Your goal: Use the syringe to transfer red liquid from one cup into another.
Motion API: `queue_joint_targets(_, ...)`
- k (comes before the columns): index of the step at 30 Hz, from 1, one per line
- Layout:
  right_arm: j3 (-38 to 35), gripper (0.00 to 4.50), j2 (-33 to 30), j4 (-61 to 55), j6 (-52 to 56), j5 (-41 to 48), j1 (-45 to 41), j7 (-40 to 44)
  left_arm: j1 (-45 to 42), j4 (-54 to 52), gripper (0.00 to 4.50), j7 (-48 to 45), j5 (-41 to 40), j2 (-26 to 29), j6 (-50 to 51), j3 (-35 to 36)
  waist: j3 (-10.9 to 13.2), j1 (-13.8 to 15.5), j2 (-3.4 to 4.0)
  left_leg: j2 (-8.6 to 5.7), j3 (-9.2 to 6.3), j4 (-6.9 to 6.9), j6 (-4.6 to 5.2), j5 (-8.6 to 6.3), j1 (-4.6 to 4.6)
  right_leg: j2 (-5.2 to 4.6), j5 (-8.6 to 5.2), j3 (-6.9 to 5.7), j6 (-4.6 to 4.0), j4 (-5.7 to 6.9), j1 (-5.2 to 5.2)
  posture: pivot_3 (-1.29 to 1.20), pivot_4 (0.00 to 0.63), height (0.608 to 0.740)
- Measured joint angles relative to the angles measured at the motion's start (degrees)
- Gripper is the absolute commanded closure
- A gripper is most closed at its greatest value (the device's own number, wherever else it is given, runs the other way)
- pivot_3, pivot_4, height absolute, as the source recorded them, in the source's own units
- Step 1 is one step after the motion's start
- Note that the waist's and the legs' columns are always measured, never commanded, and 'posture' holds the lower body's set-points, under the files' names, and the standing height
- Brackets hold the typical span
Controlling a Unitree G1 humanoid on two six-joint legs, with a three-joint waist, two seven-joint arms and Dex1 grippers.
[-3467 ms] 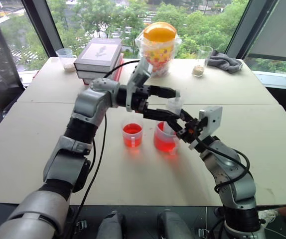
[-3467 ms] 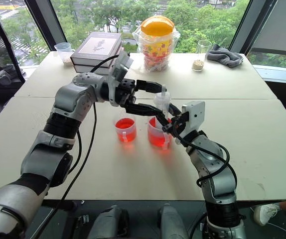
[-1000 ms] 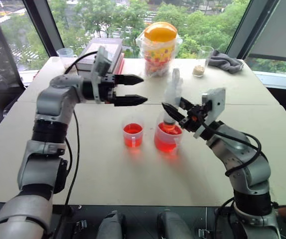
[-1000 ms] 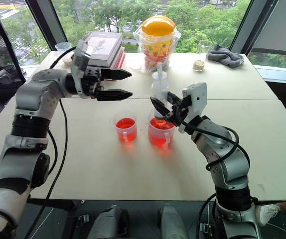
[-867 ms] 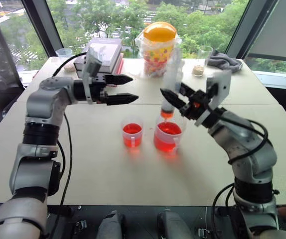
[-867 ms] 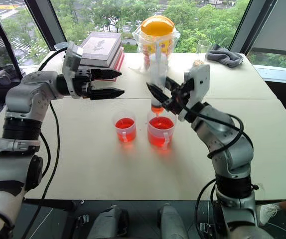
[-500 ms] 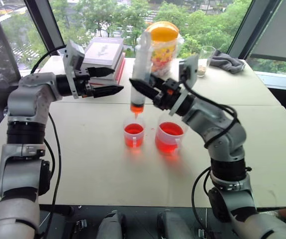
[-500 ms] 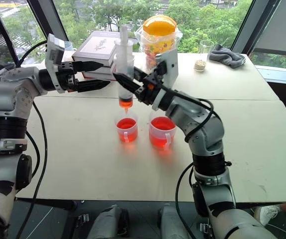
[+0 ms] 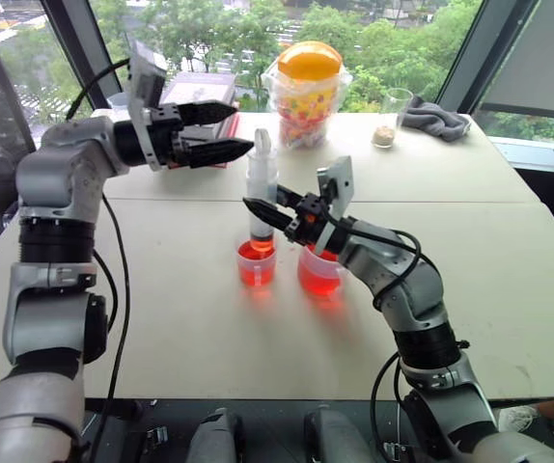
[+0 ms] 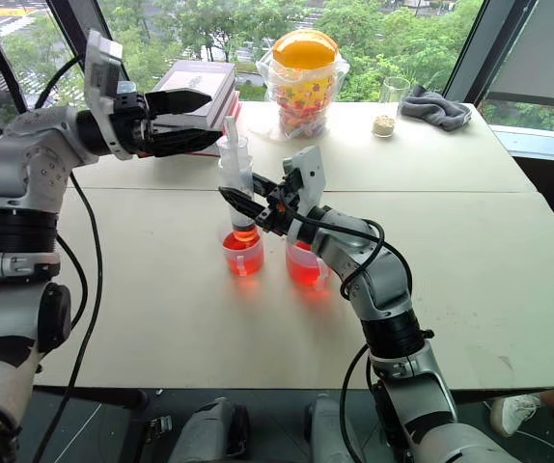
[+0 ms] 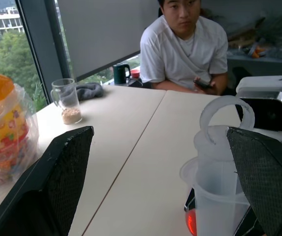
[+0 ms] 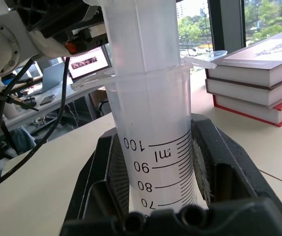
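Two red cups sit mid-frame. Right gripper (image 9: 275,214) squeezes the syringe (image 9: 260,198) upright over the smaller cup (image 9: 257,263). Left gripper (image 9: 221,130), jaws apart, upper left, should push the plunger next.

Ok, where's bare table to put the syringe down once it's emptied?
Bare table lies along the near edge in front of the small cup and big cup, and on the right side below the cloth. The far edge is crowded: books, candy jar, glass.
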Motion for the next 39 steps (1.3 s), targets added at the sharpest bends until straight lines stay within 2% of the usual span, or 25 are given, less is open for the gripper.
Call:
queue_joint_targets(6, 0.0, 3.12, 0.2, 0.0, -0.4, -1.3, 0.1, 0.0, -0.5, 1.9, 0.06, -1.4, 1.0, -1.2, -1.7, -0.9, 0.0, 0.0, 0.0, 0.0, 0.01, 0.0, 0.0, 0.0, 0.0, 0.0, 0.0, 0.01, 0.0, 0.0, -0.01, 0.0, 0.15, 0.74)
queue_joint_targets(9, 0.0, 3.12, 0.2, 0.0, -0.4, -1.5, 0.2, -0.1, -0.8, 2.5, 0.83, -2.0, 1.6, -2.2, -2.8, -1.2, 0.0, 0.0, 0.0, 0.0, 0.01, 0.0, 0.0, 0.0, 0.0, -0.01, 0.0, 0.01, 0.0, -0.01, -0.01, 0.0, 0.15, 0.74)
queue_joint_targets(16, -0.4, 3.12, 0.4, 0.1, -0.2, -2.1, 0.2, -0.6, -1.3, 3.0, 4.44, -4.5, 1.4, -4.2, -3.3, -2.3, 0.0, 0.0, 0.0, 0.0, 0.01, 0.0, 0.0, 0.0, 0.0, 0.0, 0.0, 0.0, 0.0, 0.0, -0.01, 0.0, 0.15, 0.74)
queue_joint_targets(39, -0.4, 3.12, 1.0, -0.3, 5.6, 0.9, -4.4, -1.0, 3.8, -6.4, 4.48, -4.0, 1.5, -0.8, -2.1, -2.1, 0.0, 0.0, 0.0, 0.0, 0.01, -0.01, 0.0, 0.0, -0.01, -0.01, 0.0, 0.01, 0.0, 0.01, -0.02, 0.0, 0.15, 0.74)
